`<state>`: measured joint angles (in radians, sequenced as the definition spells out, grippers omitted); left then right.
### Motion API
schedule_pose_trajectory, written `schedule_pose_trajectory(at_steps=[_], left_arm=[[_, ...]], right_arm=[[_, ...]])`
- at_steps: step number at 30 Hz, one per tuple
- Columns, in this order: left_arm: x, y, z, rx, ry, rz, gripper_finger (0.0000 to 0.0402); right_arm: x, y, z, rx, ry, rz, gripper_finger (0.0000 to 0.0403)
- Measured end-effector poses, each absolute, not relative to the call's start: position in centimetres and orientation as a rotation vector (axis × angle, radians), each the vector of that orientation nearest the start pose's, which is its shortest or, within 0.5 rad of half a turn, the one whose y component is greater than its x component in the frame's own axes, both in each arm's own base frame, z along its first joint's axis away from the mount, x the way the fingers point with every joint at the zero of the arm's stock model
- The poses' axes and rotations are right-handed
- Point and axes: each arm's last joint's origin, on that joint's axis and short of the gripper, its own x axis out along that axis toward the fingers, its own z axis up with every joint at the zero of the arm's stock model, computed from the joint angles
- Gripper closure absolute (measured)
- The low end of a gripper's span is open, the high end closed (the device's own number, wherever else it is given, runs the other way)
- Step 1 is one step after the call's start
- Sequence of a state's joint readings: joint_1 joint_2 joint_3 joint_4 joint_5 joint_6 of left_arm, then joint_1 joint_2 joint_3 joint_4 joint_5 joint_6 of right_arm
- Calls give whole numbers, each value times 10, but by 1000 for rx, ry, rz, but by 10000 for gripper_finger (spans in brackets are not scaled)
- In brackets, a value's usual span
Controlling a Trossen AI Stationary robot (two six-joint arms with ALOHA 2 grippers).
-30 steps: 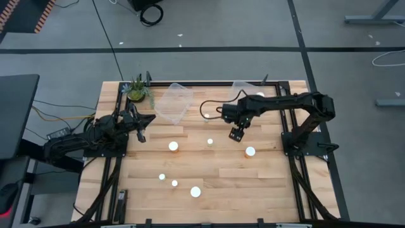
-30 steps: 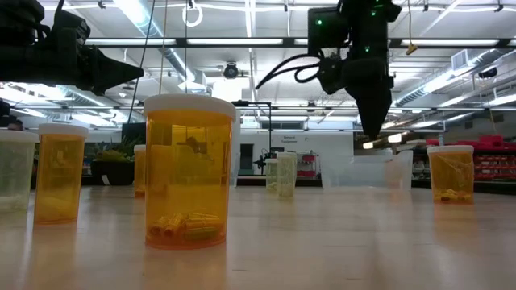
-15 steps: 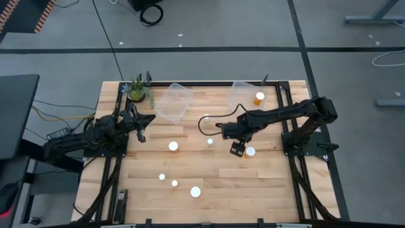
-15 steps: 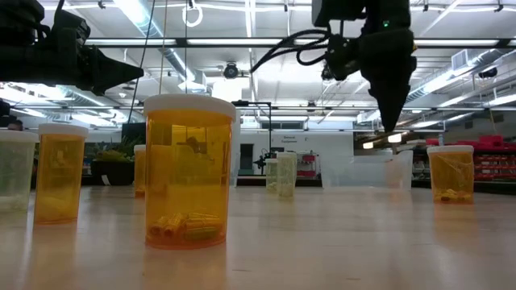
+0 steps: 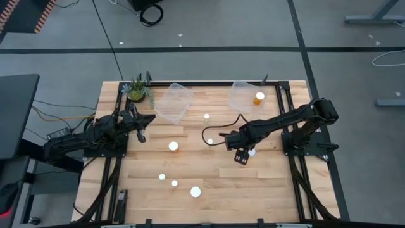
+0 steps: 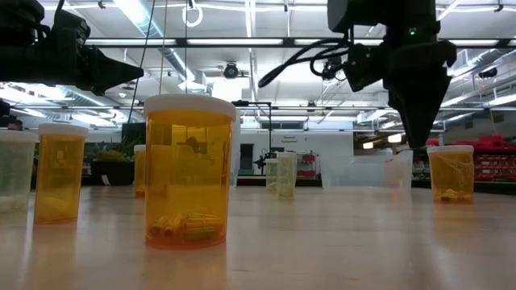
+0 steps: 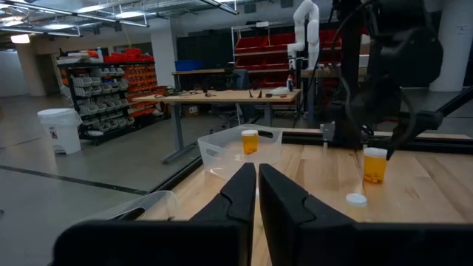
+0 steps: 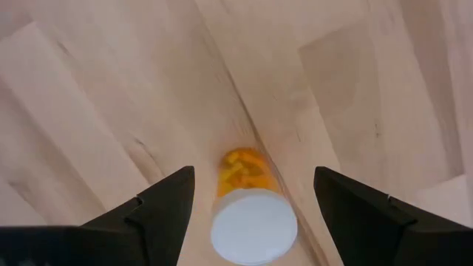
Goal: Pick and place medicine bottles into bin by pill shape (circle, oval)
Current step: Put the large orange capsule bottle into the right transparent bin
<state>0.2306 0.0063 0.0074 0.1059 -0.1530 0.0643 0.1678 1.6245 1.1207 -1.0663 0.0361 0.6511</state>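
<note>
Several medicine bottles with white caps and amber bodies stand upright on the wooden table (image 5: 266, 183). My right gripper (image 5: 240, 156) is open and points down over one bottle (image 5: 252, 151). In the right wrist view its fingers (image 8: 166, 199) stand either side of that bottle's white cap (image 8: 253, 225), about level with it, touching nothing. In the low view the gripper (image 6: 419, 141) hangs just left of a bottle (image 6: 451, 173). Another bottle (image 5: 259, 97) sits in the far right clear bin (image 5: 239, 95). My left gripper (image 5: 140, 134) waits shut at the table's left.
A second clear bin (image 5: 172, 104) lies at the far middle, beside a green potted plant (image 5: 137, 90). Other bottles stand at the middle (image 5: 173, 146) and near the front edge (image 5: 195, 190), (image 5: 162, 177). A small bottle (image 5: 206, 116) stands between the bins.
My right gripper has moved from beside the far right bin toward the table's near edge and somewhat rightward, ending over the bottle at the right. The bottles have not moved.
</note>
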Motion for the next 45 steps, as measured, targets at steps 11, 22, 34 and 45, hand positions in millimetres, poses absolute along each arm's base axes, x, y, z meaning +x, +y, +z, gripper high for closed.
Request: schedule_pose_trajectory(at_steps=[11, 22, 34, 45], left_arm=[[93, 26, 176, 68, -95, 386, 366], [93, 26, 176, 68, -95, 387, 373], [93, 26, 176, 68, -96, 387, 374], [93, 26, 176, 68, -95, 387, 366]], right_arm=[[262, 47, 184, 441, 1588, -432, 118], [255, 47, 174, 472, 1627, -422, 125], [255, 46, 174, 461, 1634, -396, 183], [249, 21, 195, 482, 1562, -374, 180]])
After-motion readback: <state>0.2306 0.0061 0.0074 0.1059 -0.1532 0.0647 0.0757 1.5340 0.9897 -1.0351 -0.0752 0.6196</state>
